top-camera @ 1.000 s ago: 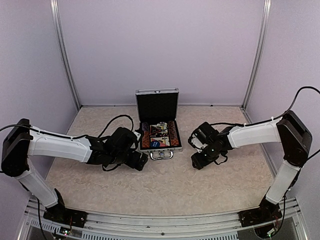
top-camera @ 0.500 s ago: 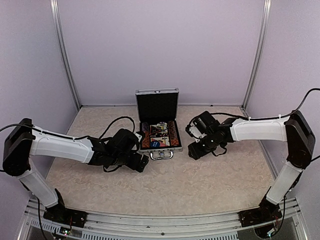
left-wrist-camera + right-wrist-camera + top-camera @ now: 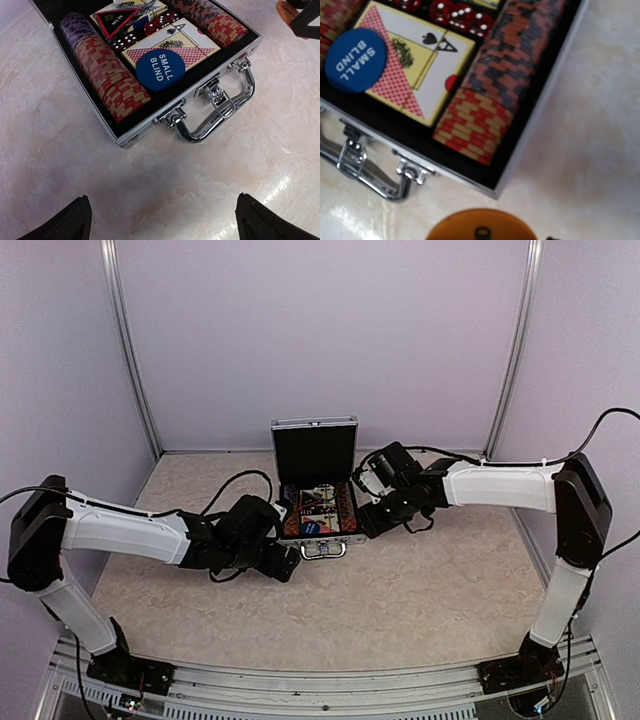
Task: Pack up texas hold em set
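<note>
The open silver case (image 3: 314,450) lies on the table (image 3: 400,590), lid upright, chips (image 3: 112,80) and cards (image 3: 172,45) inside. The left gripper (image 3: 162,222) hovers just before the case's handle (image 3: 215,117), fingers spread wide. The right gripper (image 3: 368,525), by the case's right edge, pinches an orange disc (image 3: 481,227).

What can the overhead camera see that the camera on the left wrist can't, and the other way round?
Only overhead: the raised lid, plus the left arm and right arm whole. Only left wrist: red dice, a red triangle, the blue button's SMALL BLIND lettering, an orange disc at the frame's corner. Both: the open case, its handle, the chip rows.
</note>
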Action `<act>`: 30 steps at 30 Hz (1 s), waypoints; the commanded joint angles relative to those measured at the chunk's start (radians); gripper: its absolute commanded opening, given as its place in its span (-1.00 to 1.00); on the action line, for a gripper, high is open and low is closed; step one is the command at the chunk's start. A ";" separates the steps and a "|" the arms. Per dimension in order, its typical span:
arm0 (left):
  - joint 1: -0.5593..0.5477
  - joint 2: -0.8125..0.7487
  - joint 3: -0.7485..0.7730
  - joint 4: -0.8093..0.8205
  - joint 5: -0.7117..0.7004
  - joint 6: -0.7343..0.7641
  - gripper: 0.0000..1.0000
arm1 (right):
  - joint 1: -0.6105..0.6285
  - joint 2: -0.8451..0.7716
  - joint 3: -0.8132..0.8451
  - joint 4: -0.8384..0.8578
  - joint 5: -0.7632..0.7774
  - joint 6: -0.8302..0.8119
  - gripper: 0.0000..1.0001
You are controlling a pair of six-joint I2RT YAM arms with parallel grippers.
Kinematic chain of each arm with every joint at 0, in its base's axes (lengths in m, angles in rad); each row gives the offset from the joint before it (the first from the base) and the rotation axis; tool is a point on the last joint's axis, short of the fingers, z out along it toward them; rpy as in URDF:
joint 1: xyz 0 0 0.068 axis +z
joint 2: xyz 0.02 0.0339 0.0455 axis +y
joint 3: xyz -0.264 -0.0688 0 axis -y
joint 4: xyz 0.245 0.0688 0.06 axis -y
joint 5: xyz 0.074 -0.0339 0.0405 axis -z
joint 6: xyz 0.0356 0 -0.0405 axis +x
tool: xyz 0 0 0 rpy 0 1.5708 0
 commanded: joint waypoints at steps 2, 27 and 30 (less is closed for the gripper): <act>-0.010 0.012 0.032 -0.001 -0.010 -0.022 0.98 | 0.032 0.040 0.028 0.039 0.013 -0.021 0.10; 0.058 -0.114 0.035 -0.040 0.054 -0.133 0.98 | 0.079 -0.040 -0.217 0.086 0.023 -0.034 0.57; 0.047 -0.087 0.044 -0.049 0.044 -0.145 0.98 | 0.078 -0.007 -0.190 0.089 0.020 -0.031 0.59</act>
